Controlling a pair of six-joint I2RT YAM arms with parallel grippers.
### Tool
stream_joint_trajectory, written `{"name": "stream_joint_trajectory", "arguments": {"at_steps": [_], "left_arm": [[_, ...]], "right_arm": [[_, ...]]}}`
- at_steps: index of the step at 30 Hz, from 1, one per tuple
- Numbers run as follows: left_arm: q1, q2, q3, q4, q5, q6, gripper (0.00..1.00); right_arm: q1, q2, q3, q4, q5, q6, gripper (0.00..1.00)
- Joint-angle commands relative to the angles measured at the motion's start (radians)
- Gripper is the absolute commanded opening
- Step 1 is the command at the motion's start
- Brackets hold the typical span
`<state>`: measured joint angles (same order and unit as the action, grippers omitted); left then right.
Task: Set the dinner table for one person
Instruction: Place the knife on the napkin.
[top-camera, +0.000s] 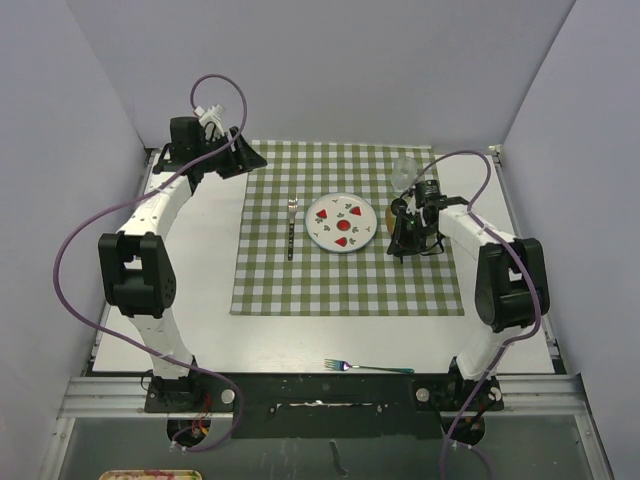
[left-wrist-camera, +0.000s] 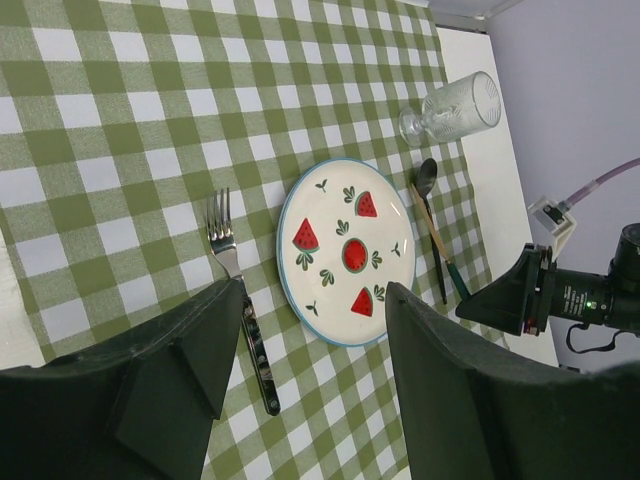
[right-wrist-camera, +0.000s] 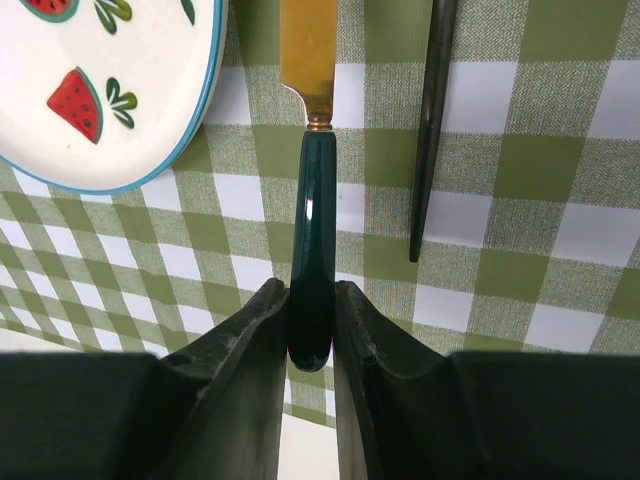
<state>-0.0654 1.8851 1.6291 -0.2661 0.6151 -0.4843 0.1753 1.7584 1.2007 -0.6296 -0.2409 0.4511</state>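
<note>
The big white dinner table (top-camera: 205, 262) fills most of the room, and a green and white checked cloth (top-camera: 300, 285) lies flat in the middle of it. On the cloth sits a round plate (top-camera: 341, 222) with red watermelon slices painted on it. A silver fork (top-camera: 291, 228) lies on the cloth to the left of the plate, a little apart from it.

The right gripper (right-wrist-camera: 311, 300) is low over the cloth on the plate's right side. Its two fingers are pinched tight on the dark green handle of a knife (right-wrist-camera: 313, 225). The knife has a gold blade and lies just beside the plate's rim. A dark spoon (right-wrist-camera: 430, 130) lies next to the knife, on the side away from the plate. A clear glass (top-camera: 403, 172) is near the far right corner of the cloth.

The left gripper (left-wrist-camera: 312, 300) hangs up high over the cloth's far left corner. Its fingers are spread wide and hold nothing.

Another fork (top-camera: 368, 368), with a blue-green handle, lies on the bare table by the near edge.
</note>
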Motion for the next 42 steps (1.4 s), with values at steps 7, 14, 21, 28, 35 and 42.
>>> {"name": "stream_joint_trajectory", "arguments": {"at_steps": [7, 14, 21, 28, 35, 42], "left_arm": [[-0.007, -0.019, 0.049, 0.041, 0.025, 0.036, 0.58], [-0.014, -0.025, 0.054, 0.036, 0.05, 0.047, 0.57], [-0.019, -0.032, 0.046, 0.034, 0.054, 0.057, 0.58], [-0.019, -0.036, 0.039, 0.036, 0.062, 0.065, 0.58], [-0.019, -0.034, 0.038, 0.034, 0.068, 0.074, 0.58], [-0.02, -0.031, 0.039, 0.033, 0.079, 0.079, 0.58]], "right_arm": [[0.0, 0.026, 0.073, 0.044, 0.0, 0.005, 0.0], [0.006, 0.055, 0.091, 0.042, 0.009, 0.0, 0.0], [0.012, 0.083, 0.107, 0.054, 0.016, -0.002, 0.0], [0.022, 0.106, 0.123, 0.062, 0.035, -0.003, 0.0], [0.031, 0.14, 0.156, 0.054, 0.041, -0.005, 0.0], [0.036, 0.161, 0.167, 0.06, 0.044, 0.003, 0.0]]}}
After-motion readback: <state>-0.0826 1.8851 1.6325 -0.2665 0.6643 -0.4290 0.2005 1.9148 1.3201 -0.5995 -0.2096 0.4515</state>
